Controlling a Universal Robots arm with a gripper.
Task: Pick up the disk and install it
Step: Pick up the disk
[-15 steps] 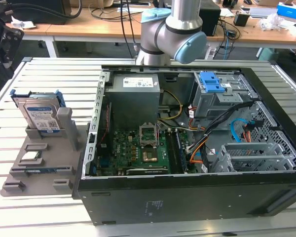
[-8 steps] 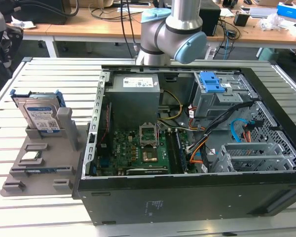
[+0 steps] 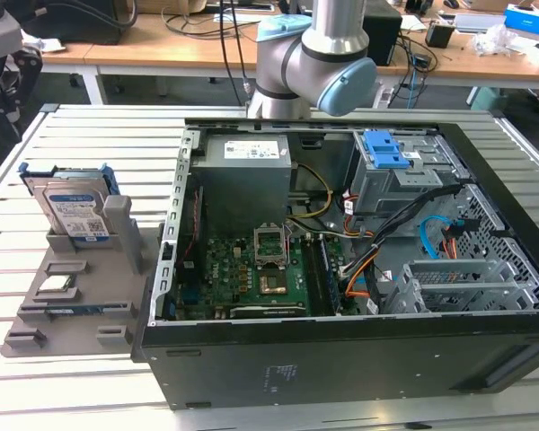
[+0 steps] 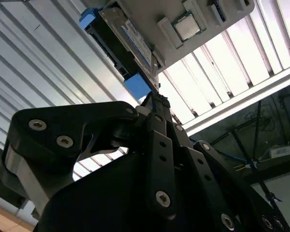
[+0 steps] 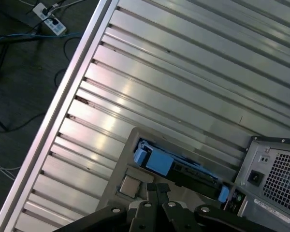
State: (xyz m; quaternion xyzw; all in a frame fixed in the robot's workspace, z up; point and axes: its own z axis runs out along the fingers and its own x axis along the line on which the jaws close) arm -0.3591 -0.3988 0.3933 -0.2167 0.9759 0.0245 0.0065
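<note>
The disk point(image 3: 72, 211): silver metal drive with a white-and-blue label, framed by blue plastic rails.

Location: left of the frame in the exterior view, standing on edge in a slot of a grey holder point(image 3: 76, 296) on the slatted table point(image 3: 72, 395). It was outside the open computer case point(image 3: 341, 368) and well apart from the drive cage point(image 3: 391, 171) at the upper right of the case. In both wrist views the disk point(image 4: 123, 41) point(image 5: 183, 166) lay just ahead of the fingertips, not touching them.

Gripper point(image 4: 157, 99) point(image 5: 157, 187): fingers drawn together with at most a sliver between the tips, and nothing between them. The arm point(image 3: 319, 54) stood at the upper middle of the exterior frame.

Handling, as judged:
- Stiff throughout, with no give in the body. The rails looked thinner and likely to flex a little.
- Probably dense for its size, so a firm, centred grip would be wanted.
- The metal faces looked smooth and possibly slippery against the pads.
- Likely sensitive to knocks, so it should not be dropped or jarred against the case.

Hold, as judged: across the two broad flat faces near the exposed upper edge, midway along its length. The lower part sat in the holder's slot and was out of reach. The blue rail ends looked a poorer purchase.
</note>
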